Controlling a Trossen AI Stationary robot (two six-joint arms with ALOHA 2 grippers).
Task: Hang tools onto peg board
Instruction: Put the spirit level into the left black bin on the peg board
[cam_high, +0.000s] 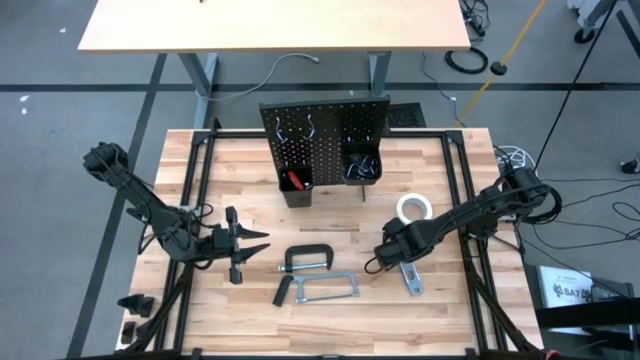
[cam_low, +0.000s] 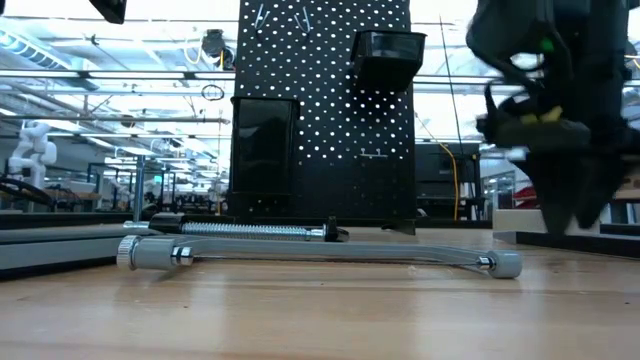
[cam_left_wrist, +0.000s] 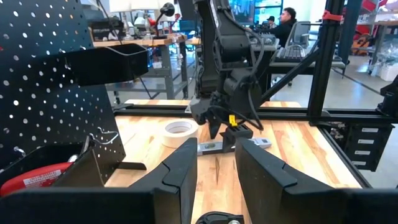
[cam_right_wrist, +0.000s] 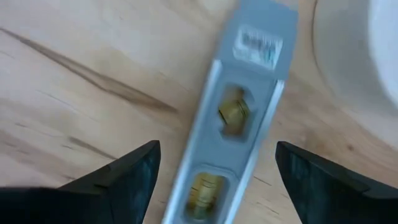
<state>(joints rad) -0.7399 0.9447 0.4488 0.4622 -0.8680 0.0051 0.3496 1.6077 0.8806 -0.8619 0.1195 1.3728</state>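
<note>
Right gripper (cam_right_wrist: 214, 168) wide open, empty, straddling grey level (cam_right_wrist: 239, 118) lower right of frame; if you close off-centre, level may skew toward white tape roll (cam_high: 413, 208)

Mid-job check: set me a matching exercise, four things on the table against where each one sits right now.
Things:
1. grey level
2. white tape roll
3. red-handled tool
4. grey hacksaw

Places:
A. inside the bin on the peg board
B. flat on the table, between the open fingers of the right gripper
C. on the table in front of the board, beside the black C-clamp
D. on the table just beyond the level, nearer the board

Pairs: 1-B, 2-D, 3-A, 4-C
</note>
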